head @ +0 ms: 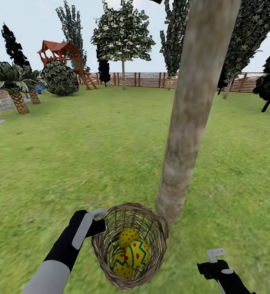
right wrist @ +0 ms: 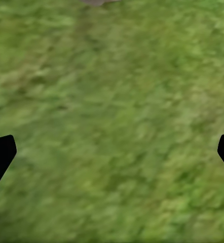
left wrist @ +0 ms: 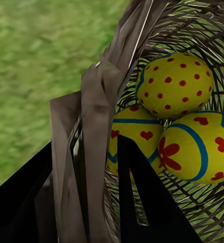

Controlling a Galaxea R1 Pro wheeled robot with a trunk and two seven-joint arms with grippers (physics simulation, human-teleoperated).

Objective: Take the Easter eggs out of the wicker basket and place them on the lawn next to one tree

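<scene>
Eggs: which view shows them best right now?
The left wrist view: all three eggs fill it close up, dots and bands clear, inside the basket whose rim the left gripper pinches. The head view shows them small and overlapping. The right wrist view shows lawn.

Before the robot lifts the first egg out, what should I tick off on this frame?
1. All three Easter eggs in the wicker basket: ok, three show in the left wrist view.
2. Basket beside the thick tree: ok, its rim looks to touch the trunk base.
3. Left gripper holds the basket: ok, its fingers straddle the rim.
4. Right gripper free for picking: ok, open over bare lawn.
5. Eggs placed on the lawn: not ok, none out yet.
6. Basket level: cannot tell; it looks tipped toward the camera.
</scene>
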